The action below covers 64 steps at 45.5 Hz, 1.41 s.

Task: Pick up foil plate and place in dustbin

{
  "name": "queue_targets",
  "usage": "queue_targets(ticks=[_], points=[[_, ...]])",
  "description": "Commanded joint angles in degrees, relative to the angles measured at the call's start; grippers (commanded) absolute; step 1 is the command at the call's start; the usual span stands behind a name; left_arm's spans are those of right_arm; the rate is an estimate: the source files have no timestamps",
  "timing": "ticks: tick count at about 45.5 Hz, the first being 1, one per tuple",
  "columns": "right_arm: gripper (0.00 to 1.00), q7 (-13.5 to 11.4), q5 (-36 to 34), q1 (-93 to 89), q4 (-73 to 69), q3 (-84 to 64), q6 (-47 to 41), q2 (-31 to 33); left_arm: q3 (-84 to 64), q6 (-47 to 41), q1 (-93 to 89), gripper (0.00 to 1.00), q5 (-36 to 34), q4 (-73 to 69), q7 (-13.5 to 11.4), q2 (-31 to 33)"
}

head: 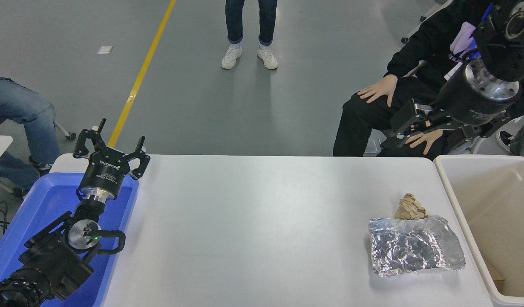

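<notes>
In the head view, the foil plate (415, 245) is lying flat on the white worktop (253, 221) near its right edge, its crinkled rims facing up and nothing gripping it. It is sitting just beside the dustbin (466, 200), the cream tub standing off the worktop's right side, so the carry into it is looking short and mostly sideways. A crumpled paper ball (410, 207) is resting against the plate's far rim, touching or nearly touching it; a grasp from the near or left rim is probably going to avoid dragging the ball along.

The right end effector (400, 128) is hanging high beyond the worktop's far right corner, well apart from the plate and in front of a seated person (394, 89). Its fingers are pointing down, and at this angle I cannot tell whether they are spread or closed. Nothing appears to be in it, so the pick is not yet begun, and the arm is needing to come down and toward the camera to reach the foil.

The left end effector (111, 150) is parked at the lower left above the blue bin (40, 204), fingers spread wide and empty, keeping clear of the working area. Thin foil is likely to crumple under a pinch, so a rim grip is seeming safer than pressing on the flat middle. Another person (250, 30) is standing farther back
</notes>
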<state>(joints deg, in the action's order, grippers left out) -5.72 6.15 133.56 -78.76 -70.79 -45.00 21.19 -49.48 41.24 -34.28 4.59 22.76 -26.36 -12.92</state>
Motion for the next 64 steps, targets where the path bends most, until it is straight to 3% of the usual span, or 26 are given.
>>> queue_targets(ticks=[1, 64], points=[[1.0, 0.01, 0.0, -0.14, 0.01, 0.04, 0.0, 0.17, 0.09, 0.07, 0.0, 0.98, -0.19, 0.0, -0.09, 0.01], [1.0, 0.01, 0.0, -7.43, 0.97, -5.32, 0.0, 2.54, 0.0, -0.02, 0.0, 0.98, -0.02, -0.09, 0.0, -0.17]])
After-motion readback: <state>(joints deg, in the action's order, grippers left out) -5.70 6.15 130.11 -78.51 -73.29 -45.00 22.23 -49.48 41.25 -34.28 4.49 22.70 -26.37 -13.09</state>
